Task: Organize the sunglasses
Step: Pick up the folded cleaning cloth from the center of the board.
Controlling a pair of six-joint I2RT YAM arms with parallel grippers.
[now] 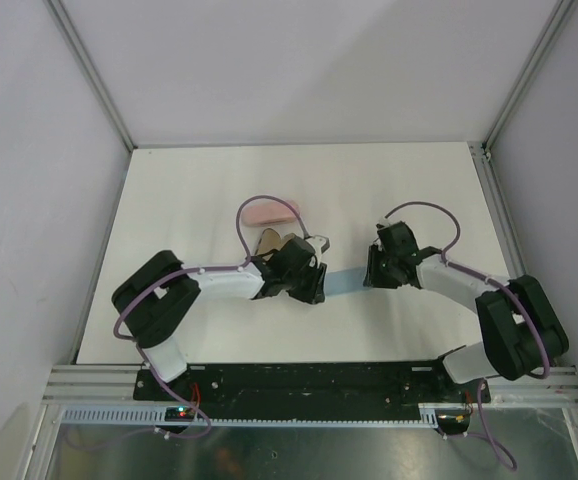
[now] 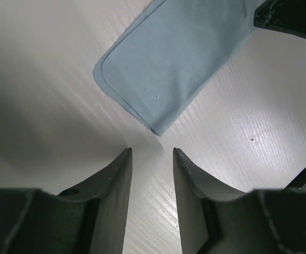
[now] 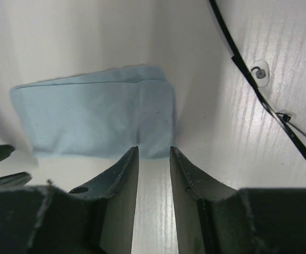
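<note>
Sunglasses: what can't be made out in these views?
- Right wrist: sunglasses show only a thin frame strip and nose pads; right edge cuts the rest.
- Top external: sunglasses not discernible, too small or under the right arm.
- Top external: tan object partly hidden by the left arm, unidentifiable.

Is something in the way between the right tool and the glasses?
Nothing visible. The right tool has bare table between it and the thin-framed glasses off to its side; the blue cloth lies straight ahead instead.
</note>
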